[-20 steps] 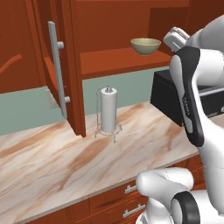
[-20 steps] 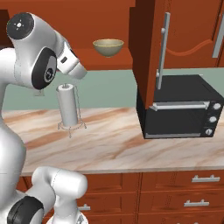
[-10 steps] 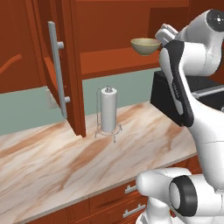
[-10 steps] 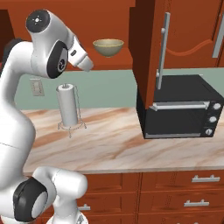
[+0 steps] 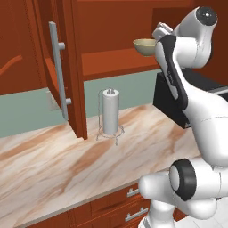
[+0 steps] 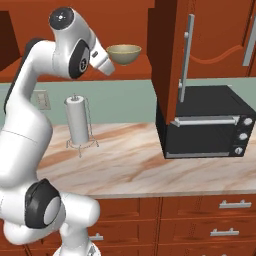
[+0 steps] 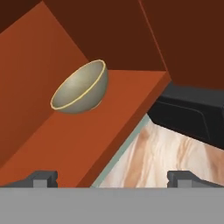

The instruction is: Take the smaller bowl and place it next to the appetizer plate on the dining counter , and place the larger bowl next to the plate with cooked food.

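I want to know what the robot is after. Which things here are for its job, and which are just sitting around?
For the job:
the smaller bowl on the cupboard shelf
the gripper, open, facing the bowl and not touching it

Just sitting around:
paper towel roll on its stand
black oven
open cupboard door
marble counter

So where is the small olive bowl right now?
The small olive bowl sits on the open cabinet shelf, above the paper towel roll and just ahead of the open gripper.
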Robot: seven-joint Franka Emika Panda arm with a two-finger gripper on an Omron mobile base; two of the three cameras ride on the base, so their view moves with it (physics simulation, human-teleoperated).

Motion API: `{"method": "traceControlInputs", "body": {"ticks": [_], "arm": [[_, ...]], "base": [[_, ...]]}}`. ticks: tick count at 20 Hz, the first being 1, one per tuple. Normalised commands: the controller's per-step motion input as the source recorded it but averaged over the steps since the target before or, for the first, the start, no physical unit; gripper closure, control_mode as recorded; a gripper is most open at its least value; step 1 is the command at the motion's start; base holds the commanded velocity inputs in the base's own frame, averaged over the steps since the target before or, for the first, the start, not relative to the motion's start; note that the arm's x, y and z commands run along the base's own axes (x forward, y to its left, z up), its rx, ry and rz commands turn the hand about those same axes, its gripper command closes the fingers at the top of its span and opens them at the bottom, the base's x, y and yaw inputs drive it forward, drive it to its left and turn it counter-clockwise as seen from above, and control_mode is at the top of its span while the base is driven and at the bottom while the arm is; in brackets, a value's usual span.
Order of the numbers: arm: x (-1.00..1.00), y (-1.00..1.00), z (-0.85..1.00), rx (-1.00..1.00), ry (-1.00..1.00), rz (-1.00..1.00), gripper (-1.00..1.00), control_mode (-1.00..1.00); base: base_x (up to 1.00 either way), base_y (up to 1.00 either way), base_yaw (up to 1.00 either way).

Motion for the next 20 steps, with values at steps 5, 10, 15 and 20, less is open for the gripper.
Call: {"method": "traceControlInputs", "body": {"ticks": [5,10,15,20], "arm": [[0.53,-0.07,-0.13,0.0,0.01,0.0,-1.0,-1.0],[0.62,0.0,-0.11,0.0,0.01,0.0,-1.0,-1.0],[0.63,0.0,-0.04,0.0,0.0,0.0,-1.0,-1.0],[0.57,0.0,-0.05,0.0,0.0,0.0,-1.0,-1.0]], "base": [[0.0,0.0,0.0],[0.0,0.0,0.0],[0.0,0.0,0.0],[0.0,0.0,0.0]]}}
